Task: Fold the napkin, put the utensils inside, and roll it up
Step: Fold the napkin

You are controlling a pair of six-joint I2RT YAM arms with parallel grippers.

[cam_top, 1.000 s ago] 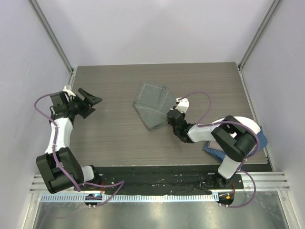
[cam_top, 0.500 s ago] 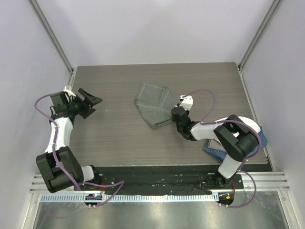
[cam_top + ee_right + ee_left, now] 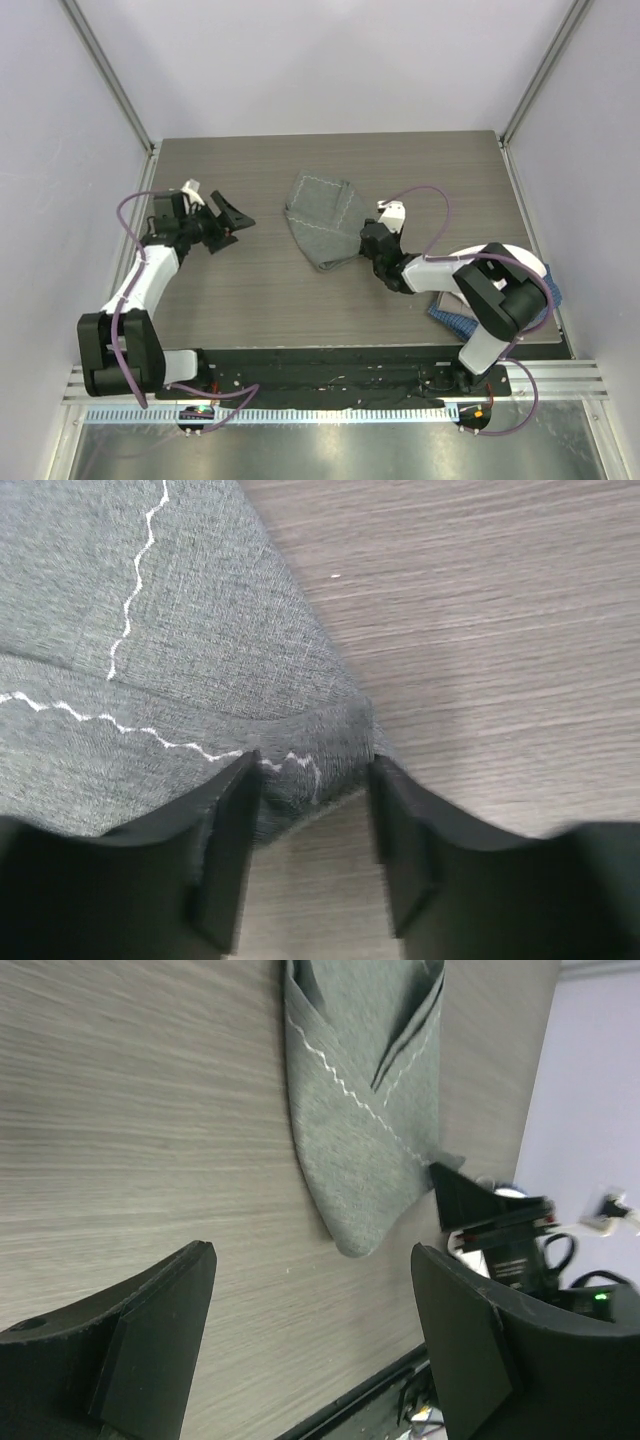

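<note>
The grey-green napkin (image 3: 322,222) lies folded into a pointed, layered shape in the middle of the table, its pale stitched hem showing (image 3: 140,570). My right gripper (image 3: 369,240) is low at the napkin's right corner. Its jaws stand apart, and that corner (image 3: 315,755) lies loose between them on the wood. My left gripper (image 3: 231,226) hovers open to the left of the napkin, nothing between its fingers (image 3: 165,1330); the napkin's rounded tip (image 3: 355,1230) lies ahead of it. No utensils are in view.
A blue checked cloth (image 3: 452,314) lies at the near right, partly under the right arm. The table's front edge with a black rail (image 3: 330,356) runs along the bottom. The right arm's body (image 3: 505,1245) shows beyond the napkin in the left wrist view.
The right gripper has opened and let go of the napkin's corner. The left arm has swung right, toward the napkin, still open.
</note>
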